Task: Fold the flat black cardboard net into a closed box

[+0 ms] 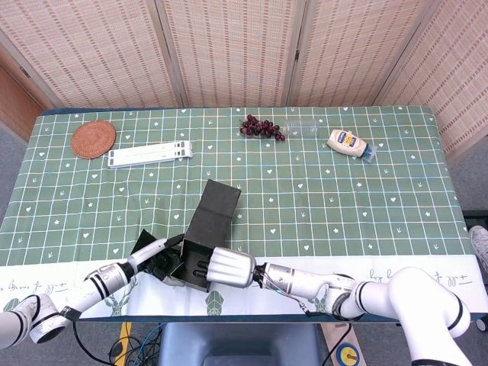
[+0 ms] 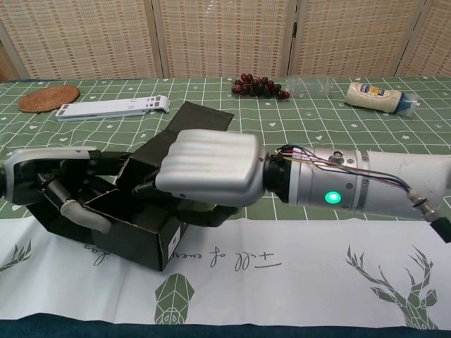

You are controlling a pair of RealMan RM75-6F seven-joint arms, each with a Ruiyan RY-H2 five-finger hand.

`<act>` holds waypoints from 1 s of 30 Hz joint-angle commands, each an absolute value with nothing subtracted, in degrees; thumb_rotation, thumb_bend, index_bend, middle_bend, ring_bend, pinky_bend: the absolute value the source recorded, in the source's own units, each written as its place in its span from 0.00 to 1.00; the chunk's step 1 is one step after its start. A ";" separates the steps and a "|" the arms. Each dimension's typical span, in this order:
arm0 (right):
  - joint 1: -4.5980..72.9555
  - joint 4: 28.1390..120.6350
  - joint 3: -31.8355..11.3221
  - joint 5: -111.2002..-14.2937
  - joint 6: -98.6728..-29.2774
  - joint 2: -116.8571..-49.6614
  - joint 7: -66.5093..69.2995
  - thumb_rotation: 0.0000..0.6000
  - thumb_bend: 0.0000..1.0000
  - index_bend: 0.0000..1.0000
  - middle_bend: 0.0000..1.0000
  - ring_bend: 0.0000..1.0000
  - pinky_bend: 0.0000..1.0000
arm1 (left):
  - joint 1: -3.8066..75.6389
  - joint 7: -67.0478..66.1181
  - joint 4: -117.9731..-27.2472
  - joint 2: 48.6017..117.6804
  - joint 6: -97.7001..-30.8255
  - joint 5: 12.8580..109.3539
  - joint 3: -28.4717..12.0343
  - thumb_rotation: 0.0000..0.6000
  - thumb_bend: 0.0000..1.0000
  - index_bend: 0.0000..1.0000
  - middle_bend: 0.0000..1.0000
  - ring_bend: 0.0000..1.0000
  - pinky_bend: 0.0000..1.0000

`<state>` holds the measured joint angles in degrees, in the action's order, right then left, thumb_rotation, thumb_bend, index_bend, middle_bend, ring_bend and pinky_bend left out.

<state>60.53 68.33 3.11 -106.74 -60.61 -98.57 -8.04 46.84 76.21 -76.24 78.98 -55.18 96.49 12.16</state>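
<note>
Black cardboard net (image 1: 207, 229) (image 2: 144, 211), partly folded into an open box, at the near edge of the table (image 1: 320, 191) (image 2: 282, 134), where the green checked cloth meets a white printed strip. Long axis running from the near-left corner by the hands out toward the far right, with one long flap (image 1: 221, 197) (image 2: 204, 116) stretched away from the fingers toward the table's middle and tilted upward. Open side of the box body facing up and toward the left hand.

Right hand (image 1: 229, 267) (image 2: 211, 169) lying over the box's near-right side, knuckles up, fingers (image 2: 194, 215) curled down over the wall and pressing on the cardboard. Left hand (image 1: 156, 255) (image 2: 60, 186) reaching in from the opposite side, fingers (image 2: 88, 218) bent inside the box and around its left wall, gripping the card. Box body caught between the two sets of fingers.

Well beyond the fingertips, along the far side of the table: round woven coaster (image 1: 93, 139) (image 2: 48, 98) far off to the left, white folding stand (image 1: 150, 155) (image 2: 113, 107) just beside it, bunch of dark grapes (image 1: 261, 127) (image 2: 261, 86) straight out past the flap's tip, clear plastic bottle (image 1: 305, 128) (image 2: 310, 85) lying just right of the grapes, and a mayonnaise bottle (image 1: 349, 142) (image 2: 377, 96) on its side further right. Bare cloth between the flap's tip and those items.
</note>
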 commanded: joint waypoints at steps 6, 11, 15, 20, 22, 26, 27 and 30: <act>56.80 72.27 3.15 -104.06 -61.78 -95.91 -10.60 1.00 0.49 0.00 0.14 0.64 0.90 | 46.02 70.08 -77.93 78.95 -54.66 94.54 10.61 1.00 0.10 0.05 0.05 0.42 0.81; 54.06 75.14 3.10 -102.50 -63.63 -93.71 -10.74 1.00 0.48 0.00 0.13 0.64 0.90 | 45.29 67.07 -80.06 77.53 -54.79 93.26 9.81 1.00 0.10 0.04 0.04 0.21 0.66; 51.87 78.67 3.33 -100.76 -64.31 -91.15 -10.16 1.00 0.48 0.00 0.14 0.64 0.90 | 44.45 64.58 -81.89 75.80 -55.45 92.31 9.20 1.00 0.10 0.04 0.02 0.06 0.47; 49.61 82.28 4.15 -98.77 -64.02 -88.57 -7.61 1.00 0.48 0.00 0.18 0.64 0.90 | 43.48 62.17 -83.85 73.57 -56.03 91.10 8.32 1.00 0.10 0.04 0.00 0.00 0.38; 49.11 82.93 4.36 -98.10 -63.48 -87.85 -6.67 1.00 0.48 0.00 0.19 0.64 0.90 | 43.13 61.59 -84.39 72.91 -56.32 90.79 7.98 1.00 0.10 0.04 0.00 0.00 0.37; 48.11 83.16 4.51 -96.51 -62.32 -86.88 -3.65 1.00 0.48 0.00 0.21 0.64 0.90 | 42.05 60.16 -85.45 71.04 -57.85 90.74 7.38 1.00 0.10 0.04 0.00 0.00 0.36; 48.01 82.84 4.43 -96.16 -61.95 -86.91 -3.11 1.00 0.48 0.00 0.22 0.64 0.90 | 41.80 59.93 -85.64 70.64 -58.15 90.70 7.27 1.00 0.10 0.04 0.00 0.00 0.36; 48.06 81.76 4.09 -95.02 -60.07 -87.30 -1.78 1.00 0.48 0.00 0.22 0.64 0.90 | 40.88 59.83 -86.35 69.53 -59.19 90.46 6.86 1.00 0.10 0.04 0.00 0.00 0.35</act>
